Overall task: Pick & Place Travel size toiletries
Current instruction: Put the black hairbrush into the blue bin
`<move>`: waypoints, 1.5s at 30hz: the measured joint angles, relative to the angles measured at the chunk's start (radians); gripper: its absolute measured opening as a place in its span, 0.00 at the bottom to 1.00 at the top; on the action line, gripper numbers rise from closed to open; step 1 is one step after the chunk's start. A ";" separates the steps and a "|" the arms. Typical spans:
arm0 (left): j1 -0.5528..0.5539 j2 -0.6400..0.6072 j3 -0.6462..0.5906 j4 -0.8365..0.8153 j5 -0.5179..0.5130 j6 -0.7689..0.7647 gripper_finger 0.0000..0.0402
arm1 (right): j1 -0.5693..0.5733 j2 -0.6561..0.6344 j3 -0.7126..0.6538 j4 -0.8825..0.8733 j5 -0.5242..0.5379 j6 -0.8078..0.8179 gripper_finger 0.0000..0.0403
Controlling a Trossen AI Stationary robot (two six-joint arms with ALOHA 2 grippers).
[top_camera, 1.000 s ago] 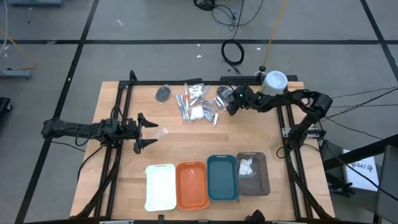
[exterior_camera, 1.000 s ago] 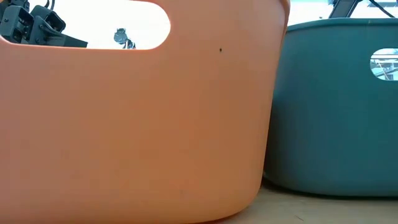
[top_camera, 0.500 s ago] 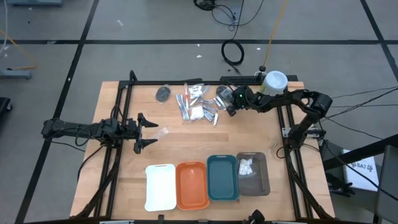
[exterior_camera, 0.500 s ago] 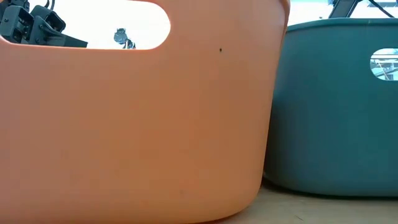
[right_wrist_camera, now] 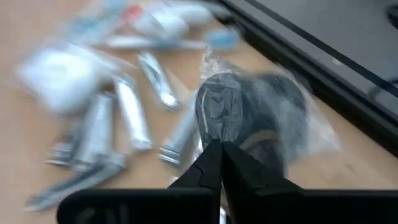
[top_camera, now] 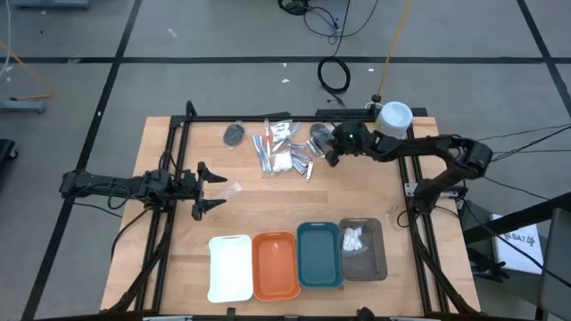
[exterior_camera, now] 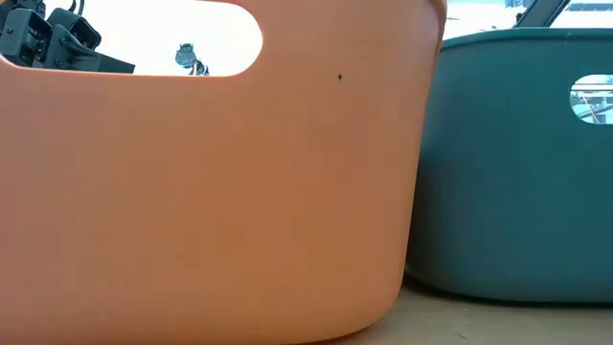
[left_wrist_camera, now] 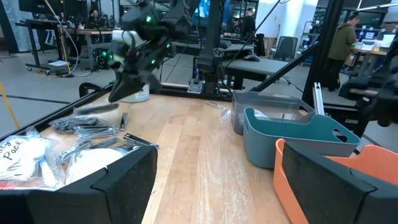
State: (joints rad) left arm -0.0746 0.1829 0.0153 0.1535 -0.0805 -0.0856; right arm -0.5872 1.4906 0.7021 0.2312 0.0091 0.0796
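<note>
Right claw [right_wrist_camera: 219, 155]: your fingers are pinched on a clear-wrapped dark grey bundle [right_wrist_camera: 233, 118], far side of the bench [top_camera: 268, 209], beside the toiletries pile [top_camera: 281, 150].
Left claw [top_camera: 210, 190]: yours gapes wide, empty, left side.

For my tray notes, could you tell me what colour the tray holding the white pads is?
Grey tray, seen best in the high view.
</note>
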 joint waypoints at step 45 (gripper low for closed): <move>0.000 0.000 0.000 0.000 0.000 0.000 0.85 | 0.917 -0.335 -0.187 0.221 -0.324 0.122 0.00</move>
State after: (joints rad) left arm -0.0742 0.1829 0.0151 0.1535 -0.0807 -0.0856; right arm 0.3298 1.1557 0.5155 0.4523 -0.3145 0.2012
